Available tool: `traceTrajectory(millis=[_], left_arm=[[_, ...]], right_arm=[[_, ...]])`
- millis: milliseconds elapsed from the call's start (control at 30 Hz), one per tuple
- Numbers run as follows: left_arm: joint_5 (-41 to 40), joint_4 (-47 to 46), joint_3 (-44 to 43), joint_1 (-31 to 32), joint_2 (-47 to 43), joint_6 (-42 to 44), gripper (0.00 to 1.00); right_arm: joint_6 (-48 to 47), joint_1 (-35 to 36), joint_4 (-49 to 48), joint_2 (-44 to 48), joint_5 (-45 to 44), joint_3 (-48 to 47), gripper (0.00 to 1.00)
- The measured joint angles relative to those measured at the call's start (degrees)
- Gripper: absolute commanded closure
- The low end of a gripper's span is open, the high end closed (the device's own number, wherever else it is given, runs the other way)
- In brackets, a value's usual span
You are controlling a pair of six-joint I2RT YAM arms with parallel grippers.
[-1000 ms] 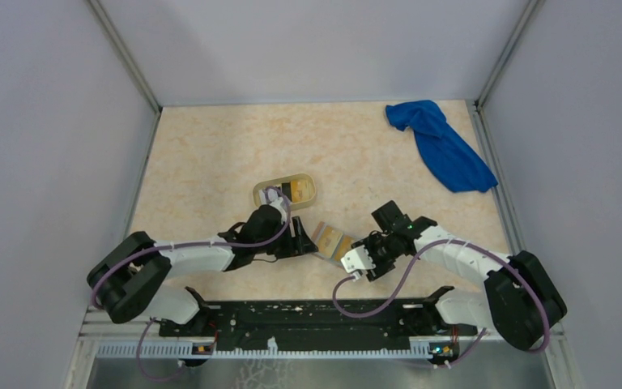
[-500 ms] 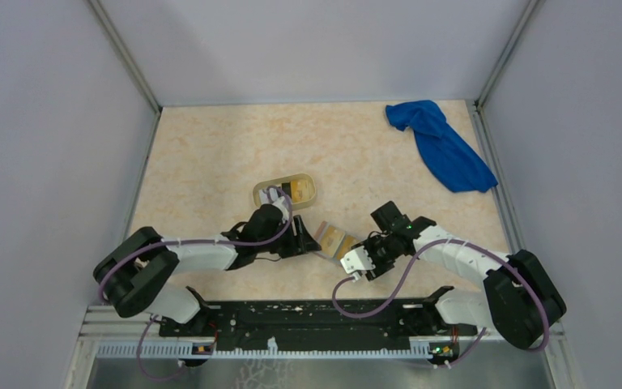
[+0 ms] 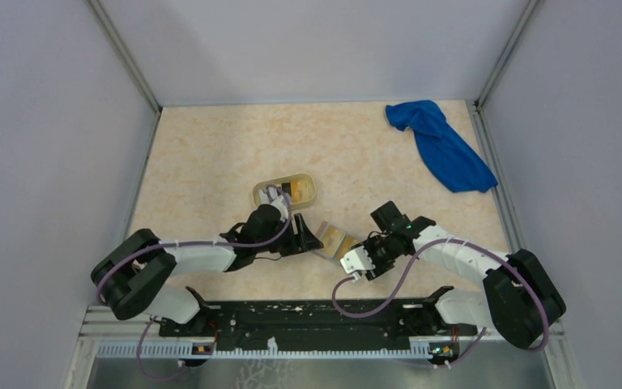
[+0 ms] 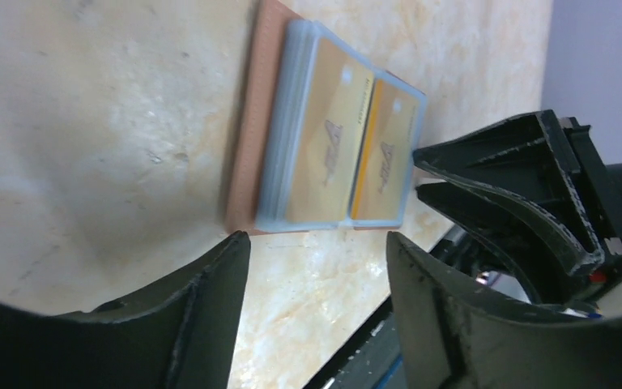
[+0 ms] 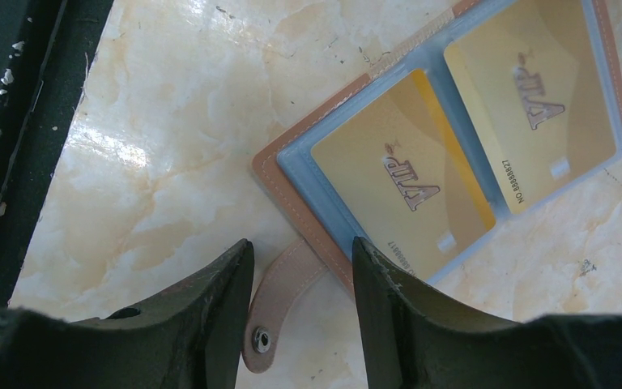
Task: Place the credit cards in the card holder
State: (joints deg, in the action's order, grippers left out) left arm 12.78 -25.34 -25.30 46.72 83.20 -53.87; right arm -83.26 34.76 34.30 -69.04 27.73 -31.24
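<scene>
Though tiny from overhead, can still make out the card holder (image 3: pixel 336 240) lying open and flat on the counter (image 3: pixel 210 154), lower middle of the frame, right between the left arm (image 3: pixel 210 253) and the right arm (image 3: pixel 445 253). Looks tan on the outside, grey-blue sleeves inside. Holds two gold credit cards (image 5: pixel 401 190) side by side, one per sleeve, "VIP" printed on both. Shows up in the upper middle of the left wrist view too, same pair tucked in.

As for the left jaws: apart, only bare counter between them, parked just short of the holder's near edge at the bottom of the left wrist view. Not touching it, as far as can be told.

As for the right jaws: also apart, sitting either side of the holder's closing strap (image 5: pixel 279 296) and its snap (image 5: pixel 261 340), bottom middle of the right wrist view. Can't tell whether brushing the strap or just above it.

Further up in the overhead shot, just above the left arm's wrist, got a pale yellow oval tray (image 3: pixel 256 193) with some loose cards (image 3: pixel 296 191) in it, dark and yellow by the look, too small to count. Way off in the upper right, a blue cloth (image 3: pixel 445 150) crumpled on the counter.
</scene>
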Motion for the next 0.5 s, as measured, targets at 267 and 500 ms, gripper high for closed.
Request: traceTrajectory(millis=[267,500], left_arm=[[-6.64,11.93,-5.81,0.00,-1.60,7.10,0.28],[-7.21,18.10,-11.21,0.00,1.88,10.08,0.28]], right_arm=[[0.00,0.00,0.02,-0.04,0.00,-0.02,0.52],[0.02,0.00,0.04,-0.04,0.00,-0.02,0.52]])
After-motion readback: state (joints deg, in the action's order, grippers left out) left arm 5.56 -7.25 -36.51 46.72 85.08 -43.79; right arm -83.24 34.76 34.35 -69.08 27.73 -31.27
